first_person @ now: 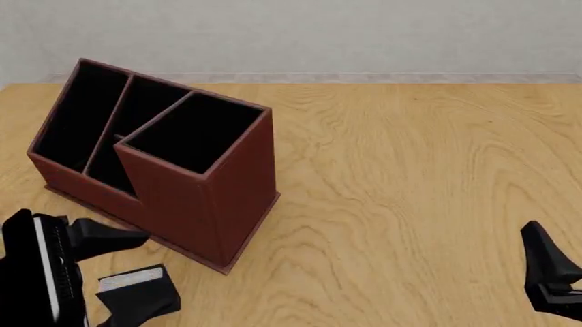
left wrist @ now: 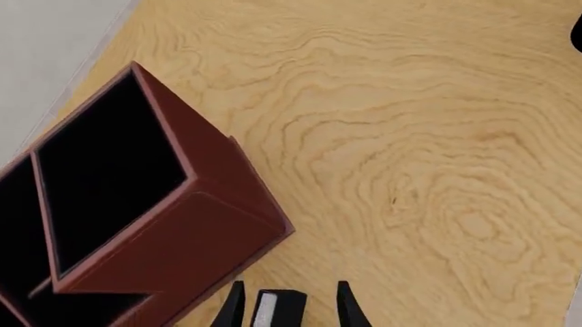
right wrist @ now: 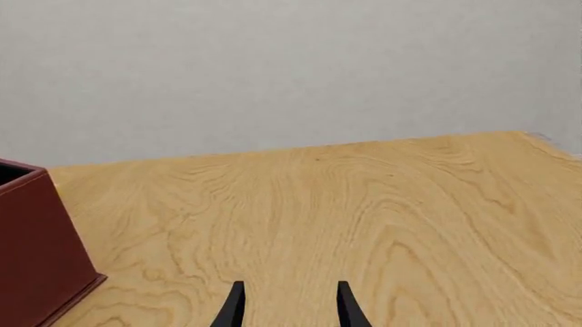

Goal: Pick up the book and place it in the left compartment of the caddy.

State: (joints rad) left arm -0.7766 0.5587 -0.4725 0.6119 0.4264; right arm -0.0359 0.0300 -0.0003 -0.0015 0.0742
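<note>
The wood-grain counter [first_person: 418, 177] carries the reddish-brown caddy [first_person: 204, 204] at 10 o'clock in the front view, its tall square section nearest the arms. The left compartment [first_person: 78, 116], the longest low slot, lies along the caddy's far-left side. At 7 o'clock, the left gripper [first_person: 118, 262] is open above the small black book [first_person: 136, 286], beside the caddy's near corner. At 4 o'clock, the right gripper [right wrist: 287, 306] holds nothing, fingers moderately apart.
</note>
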